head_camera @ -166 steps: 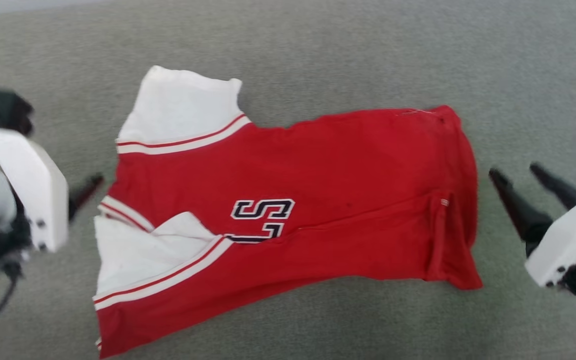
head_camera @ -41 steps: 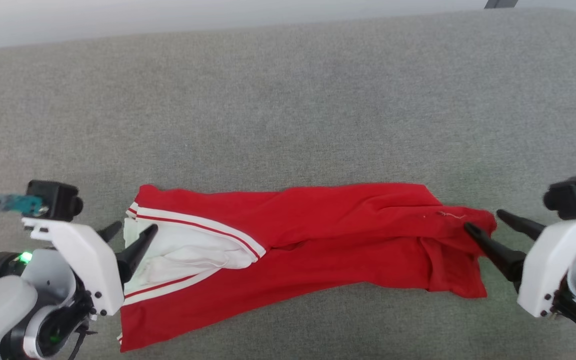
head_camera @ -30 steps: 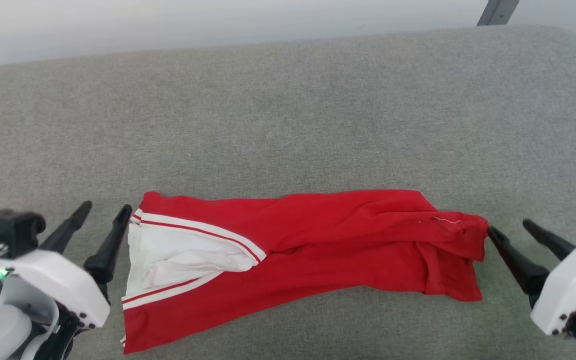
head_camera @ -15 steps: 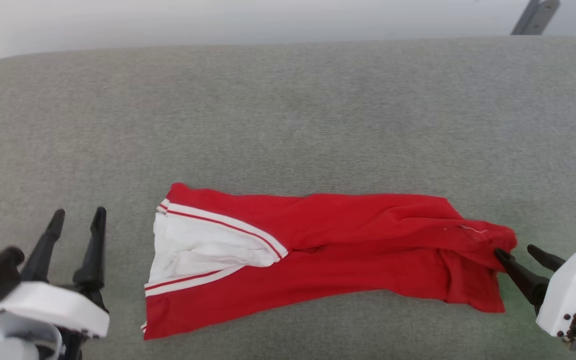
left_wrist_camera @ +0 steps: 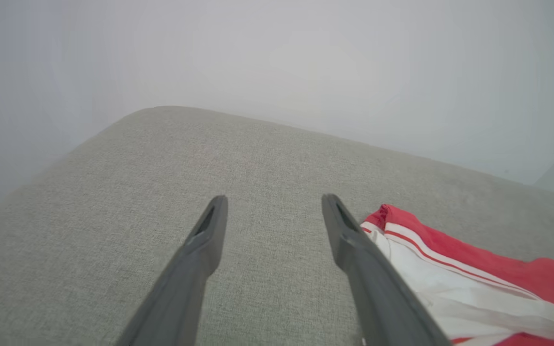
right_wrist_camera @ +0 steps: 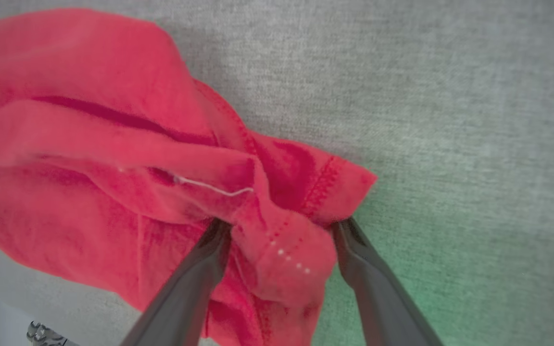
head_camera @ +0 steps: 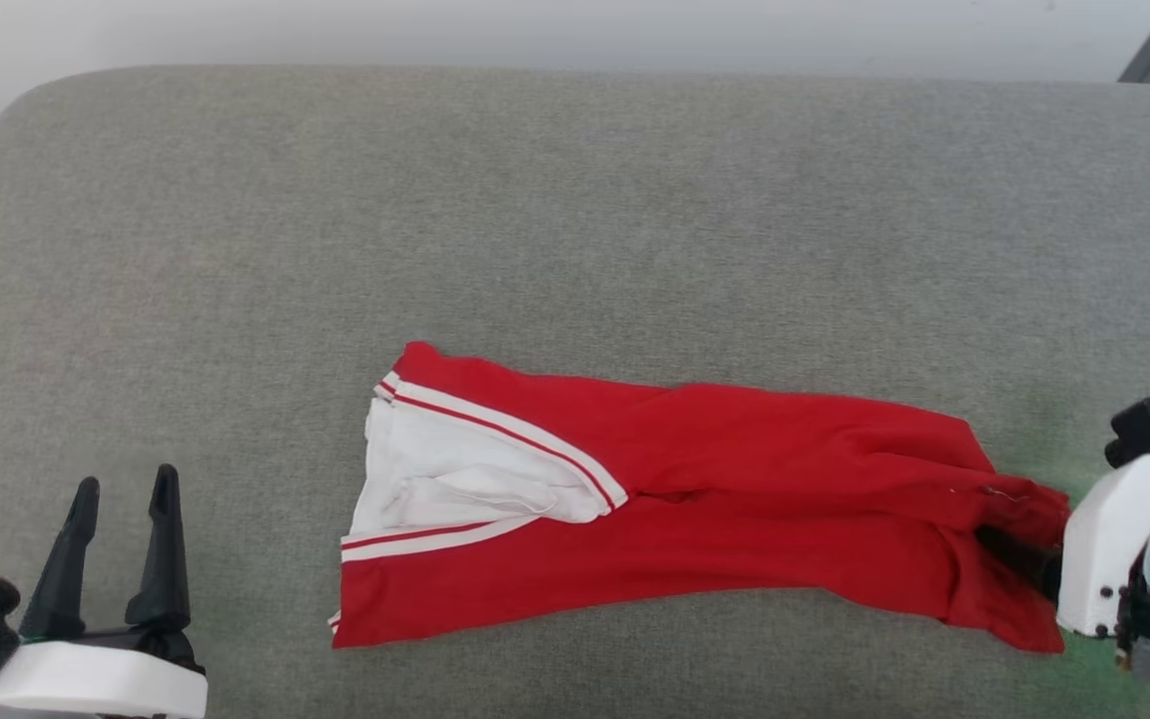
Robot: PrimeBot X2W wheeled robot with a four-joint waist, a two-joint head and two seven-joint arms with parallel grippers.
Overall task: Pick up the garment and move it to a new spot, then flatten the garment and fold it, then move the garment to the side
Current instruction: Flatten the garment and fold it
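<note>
Red shirt (head_camera: 735, 499) folded into long strip, flat on gray cushion (head_camera: 575, 200), toward 5 o'clock of head view. White sleeve (head_camera: 455, 479) end at 9 o'clock, hem (right_wrist_camera: 277, 259) end at 3. Right tool (right_wrist_camera: 282, 225) at 4 o'clock: fingers spread wide, straddling bunched hem, tips touching cloth, not pinched. Left tool (head_camera: 124, 481) at 8 o'clock: spread open, holding nothing, well apart from sleeve.

place: indoor, home-like seating | cues: grey woven upholstered cushion (head_camera: 575, 200), bare pale wall (head_camera: 535, 30) behind
</note>
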